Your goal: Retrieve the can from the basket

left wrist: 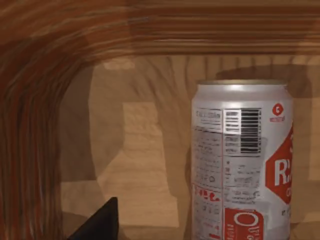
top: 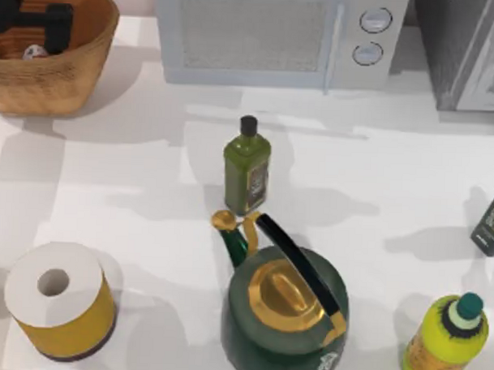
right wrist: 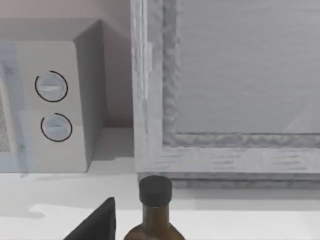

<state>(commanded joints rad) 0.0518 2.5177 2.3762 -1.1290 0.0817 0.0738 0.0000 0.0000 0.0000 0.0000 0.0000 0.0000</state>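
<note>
White-and-red labelled can (left wrist: 240,160) stands upright on the orange-brown floor inside the round woven wicker basket (top: 68,73) at the table's far left corner. Left gripper (top: 37,23) is down inside the basket just beside the can, one dark fingertip (left wrist: 100,222) visible, not touching it; can't tell its opening. Right arm parked at right near a dark brown bottle (right wrist: 155,215)

Bright, even light; soft shadows on table (top: 150,165)

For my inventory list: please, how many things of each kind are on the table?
Bottles: 3 (green, dark, yellow)
Kettle: 1
Paper roll: 1
Basket: 1
Can, inside the basket: 1
Microwave: 1
Grey box-like appliance: 1
Total: at least 9
</note>
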